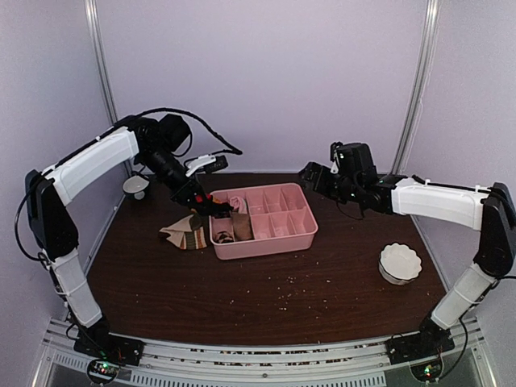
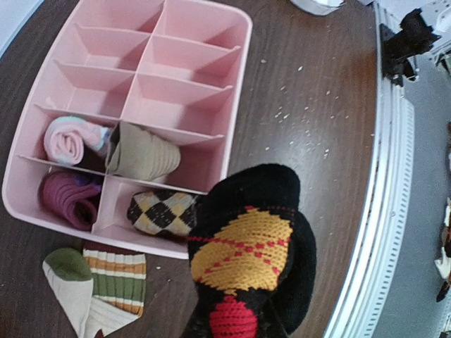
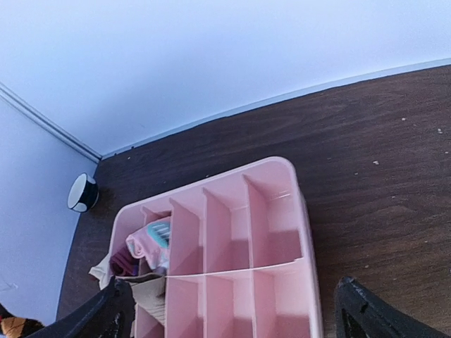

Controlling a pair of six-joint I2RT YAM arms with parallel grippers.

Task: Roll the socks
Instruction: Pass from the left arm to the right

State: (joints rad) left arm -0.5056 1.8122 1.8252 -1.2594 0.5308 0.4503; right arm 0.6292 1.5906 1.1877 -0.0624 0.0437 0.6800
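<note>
Here the left arm bends down from a raised elbow, and the left tool is clamped on the argyle sock. The sock is a bunched black knit with orange and red diamonds, and it hides the fingers in the wrist view. It hangs at the tool, over the near rim of the tray, a rigid pink plastic tray with dividers. The striped sock is soft beige with olive and orange bands. It lies flat on the dark wood-grain worktop just beside that tool, outside the tray. The right arm stretches out level, and the right tool is spread wide and empty above the tray's other end, well apart from both socks.
</note>
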